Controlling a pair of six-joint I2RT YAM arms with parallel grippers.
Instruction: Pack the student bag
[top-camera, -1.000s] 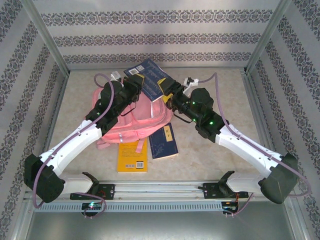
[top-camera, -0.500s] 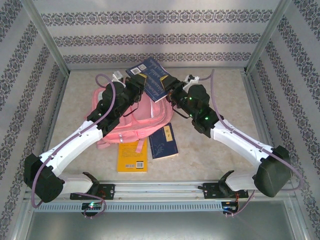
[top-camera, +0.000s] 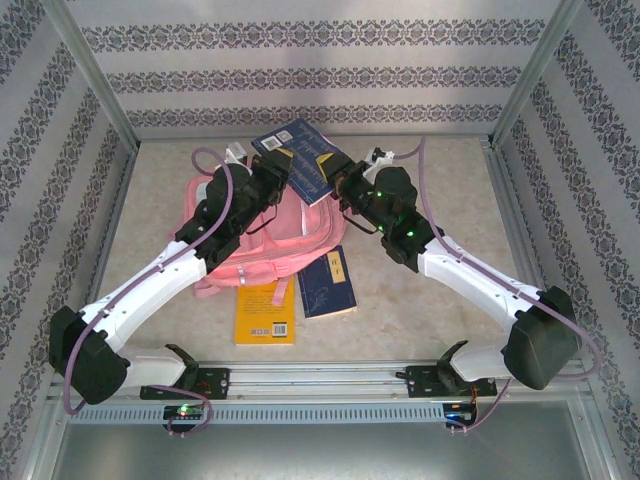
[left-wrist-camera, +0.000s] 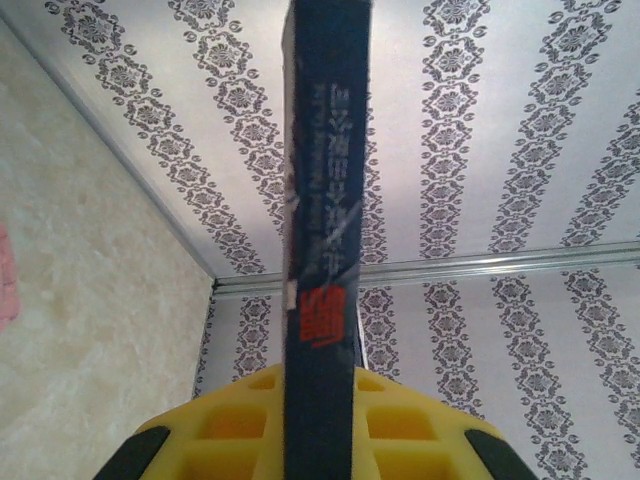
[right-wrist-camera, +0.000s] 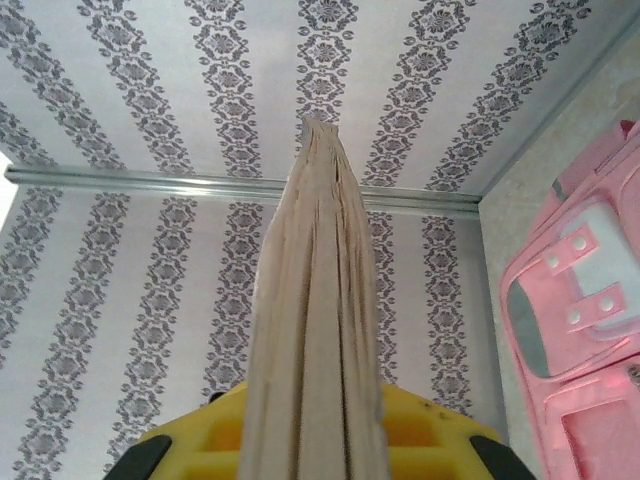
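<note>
From above, my left claw (top-camera: 284, 166) and my right claw (top-camera: 330, 172) are both up at the far end of the big pink cloth backpack (top-camera: 285, 235), which lies flat in the middle of the pale table (top-camera: 450, 200). Between them they hold a thick dark blue paper book (top-camera: 302, 142), lifted over the top end of the bag. A flat yellow book (top-camera: 265, 312) and a thin blue book (top-camera: 328, 285) lie on the table at the bag's near end, partly tucked under it. In my left wrist view the dark blue spine (left-wrist-camera: 322, 200) stands straight up and my yellow fingers (left-wrist-camera: 420, 432) are pressed tight on it, one on each side. In my right wrist view I see the tan page edges (right-wrist-camera: 315, 300) of the same book, and this claw (right-wrist-camera: 315, 430) is squeezed shut on them too, with the pink bag (right-wrist-camera: 590, 300) down at the right. I think I am at the step of passing the book from my left claw to my right claw. Next, my left claw should let go and my right claw should carry it off to the right, away from the bag. My arms hide the bag's mouth, so I cannot tell if it is open. I should go slowly or the book may catch on the cloth.
</note>
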